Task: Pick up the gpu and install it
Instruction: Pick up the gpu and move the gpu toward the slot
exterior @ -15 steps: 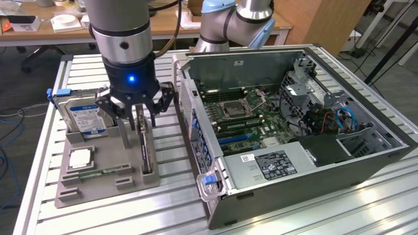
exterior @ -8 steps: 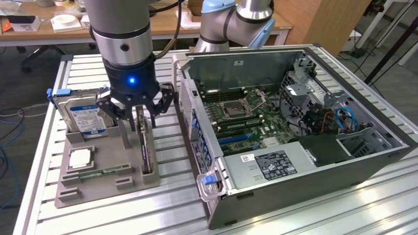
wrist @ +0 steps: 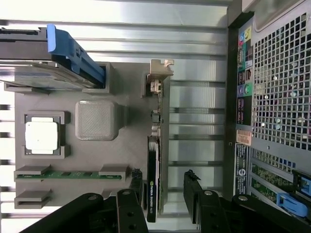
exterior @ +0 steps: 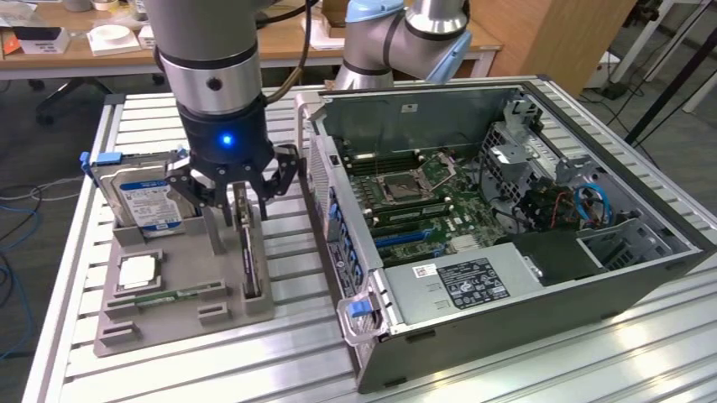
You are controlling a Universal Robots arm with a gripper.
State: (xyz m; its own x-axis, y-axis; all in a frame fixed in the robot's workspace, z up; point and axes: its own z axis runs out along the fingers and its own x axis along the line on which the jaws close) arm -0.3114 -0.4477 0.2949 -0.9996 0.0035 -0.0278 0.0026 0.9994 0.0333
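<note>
Straddling the upright gpu [wrist: 153,179] in its grey holder [wrist: 121,155], jaws spread wide, clasping nothing

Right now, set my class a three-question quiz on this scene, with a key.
1. True or false: the gpu already sits inside the computer case.
2. The gripper's jaws are: A) shut on the gpu; B) open, one each side of the gpu; C) open over the computer case.
3. What lies flat in the grey holder between the hard drive and the memory stick?
Key: 1 false; 2 B; 3 the CPU.
</note>
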